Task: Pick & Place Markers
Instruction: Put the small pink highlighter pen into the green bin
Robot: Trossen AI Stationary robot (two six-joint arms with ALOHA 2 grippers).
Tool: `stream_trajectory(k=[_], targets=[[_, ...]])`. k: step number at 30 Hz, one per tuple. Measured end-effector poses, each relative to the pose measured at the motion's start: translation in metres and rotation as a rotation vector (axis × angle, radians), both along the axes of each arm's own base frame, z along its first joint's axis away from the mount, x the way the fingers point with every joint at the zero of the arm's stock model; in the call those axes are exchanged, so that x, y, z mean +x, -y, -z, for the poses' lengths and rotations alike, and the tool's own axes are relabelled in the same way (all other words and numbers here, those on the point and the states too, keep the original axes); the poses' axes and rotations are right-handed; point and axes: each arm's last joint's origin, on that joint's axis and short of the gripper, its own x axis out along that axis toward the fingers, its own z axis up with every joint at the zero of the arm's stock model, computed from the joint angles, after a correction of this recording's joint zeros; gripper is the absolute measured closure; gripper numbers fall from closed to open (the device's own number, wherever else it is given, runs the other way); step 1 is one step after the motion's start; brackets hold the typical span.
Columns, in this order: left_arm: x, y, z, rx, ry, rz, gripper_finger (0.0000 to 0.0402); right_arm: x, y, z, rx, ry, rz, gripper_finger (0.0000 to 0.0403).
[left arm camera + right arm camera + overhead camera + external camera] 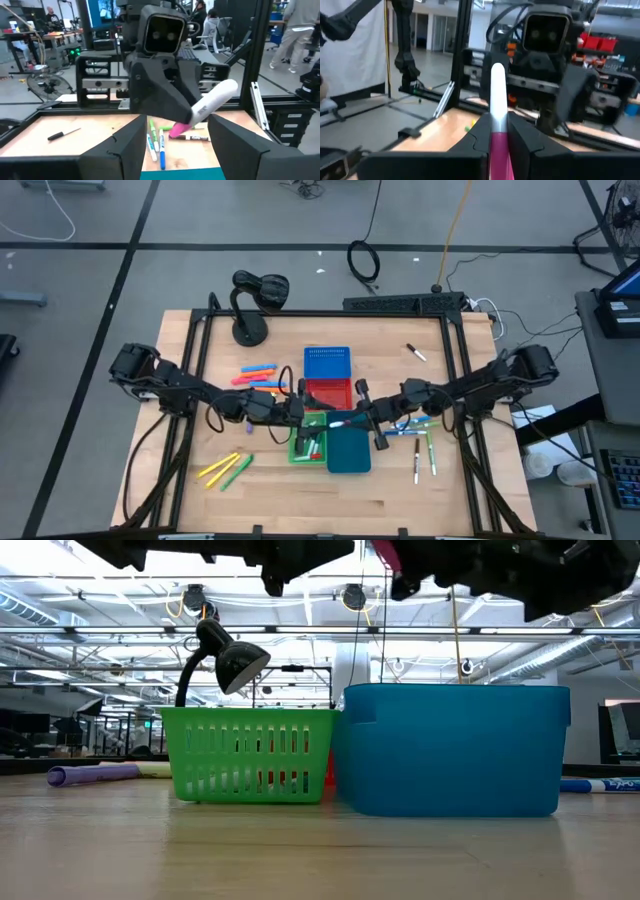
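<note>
Grippers meet at mid-frame in your high view, above the cluster of bins. Your right gripper has its jaws clenched on a white marker with a pink cap, held out toward the left gripper, whose jaws stand released, nothing between them; the left wrist view shows that marker just ahead of its fingers. Below the grippers sit the green basket and the teal bin side by side, touching, with the red bin and the blue basket above them in the high frame. On the counter, loose markers lie right of the teal bin, orange and pink ones left of the blue basket, yellow and green ones at lower left, and a black one at upper right. A desk lamp stands at the counter's upper left.
</note>
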Motion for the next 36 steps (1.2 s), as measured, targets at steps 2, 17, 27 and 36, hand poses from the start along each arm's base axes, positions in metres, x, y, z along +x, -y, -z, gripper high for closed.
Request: stream_trajectory(k=[2,17,27,36], targets=[[0.000,0.000,0.000,0.001,0.003,0.000,0.0188,0.006,-0.001,0.000,0.000,-0.002,-0.001,0.0377],[0.000,0.002,-0.001,0.033,0.009,0.008,0.0190,0.016,-0.001,0.002,-0.021,0.005,0.051,0.0377],[-0.003,0.012,-0.003,0.157,0.041,0.059,0.0327,0.016,-0.002,0.003,-0.017,-0.005,0.044,0.0377],[-0.003,0.012,-0.003,0.153,0.042,0.074,0.0361,0.017,0.000,0.007,0.014,-0.061,0.092,0.0364]])
